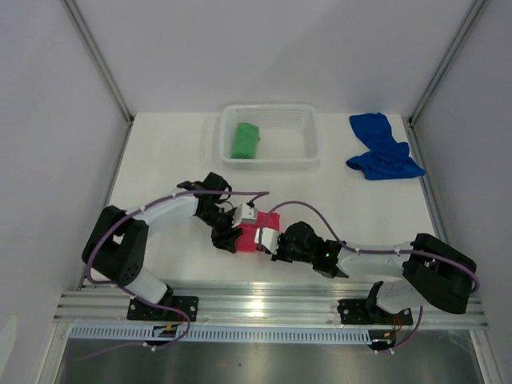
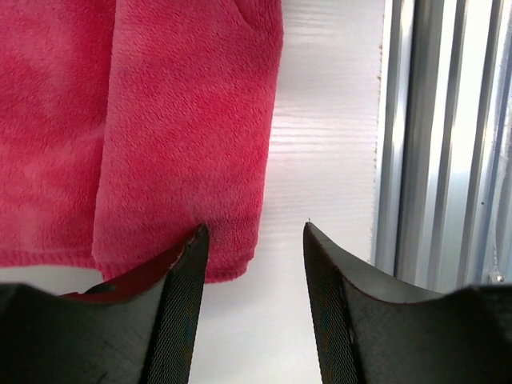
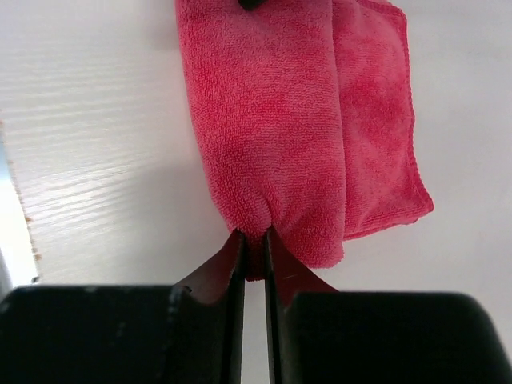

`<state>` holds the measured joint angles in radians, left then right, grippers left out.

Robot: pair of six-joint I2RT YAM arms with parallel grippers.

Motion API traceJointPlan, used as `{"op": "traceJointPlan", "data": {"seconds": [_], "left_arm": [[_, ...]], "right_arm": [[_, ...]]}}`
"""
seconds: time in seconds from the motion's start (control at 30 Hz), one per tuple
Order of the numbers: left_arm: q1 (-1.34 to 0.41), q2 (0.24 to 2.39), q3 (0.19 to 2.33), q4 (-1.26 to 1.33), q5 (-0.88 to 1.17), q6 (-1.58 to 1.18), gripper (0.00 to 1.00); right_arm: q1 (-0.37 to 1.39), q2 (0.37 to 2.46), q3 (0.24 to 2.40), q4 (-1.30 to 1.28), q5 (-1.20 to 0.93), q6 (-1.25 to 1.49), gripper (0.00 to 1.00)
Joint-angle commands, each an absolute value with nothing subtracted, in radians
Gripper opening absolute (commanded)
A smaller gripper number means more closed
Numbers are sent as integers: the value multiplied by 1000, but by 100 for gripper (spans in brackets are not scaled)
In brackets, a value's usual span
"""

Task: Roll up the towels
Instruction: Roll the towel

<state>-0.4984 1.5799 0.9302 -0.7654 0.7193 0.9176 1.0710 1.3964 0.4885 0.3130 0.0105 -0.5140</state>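
The partly rolled pink-red microfibre towel (image 3: 272,136) lies on the white tabletop (image 1: 160,160), on the near side of the white slotted plastic basket (image 1: 270,160). The right gripper (image 3: 254,240) pinches one end of the roll. The left gripper (image 2: 254,228) stands spread at the other end. With so little fabric pinched, the roll may slip free and loosen.

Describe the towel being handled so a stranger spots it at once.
On the white table, look near the middle of the front edge. There lies the pink-red towel, partly rolled, its end pinched in the right hand. It is the only red cloth: the green towel sits in the basket, the blue towel lies crumpled far right.
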Motion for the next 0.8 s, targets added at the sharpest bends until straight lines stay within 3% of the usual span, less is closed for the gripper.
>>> {"op": "traceJointPlan", "data": {"seconds": [0.0, 0.23, 0.53, 0.77], "left_arm": [[-488, 1482, 890, -811, 746, 937, 54], [-488, 1368, 835, -796, 710, 902, 54], [-509, 1278, 816, -821, 695, 930, 53], [-629, 1224, 707, -551, 566, 904, 56]], "right_arm": [[1048, 1333, 523, 213, -130, -379, 0], [1017, 1327, 534, 153, -348, -226, 0], [827, 1335, 528, 213, -695, -5, 0], [750, 1383, 511, 316, -794, 90, 0]]}}
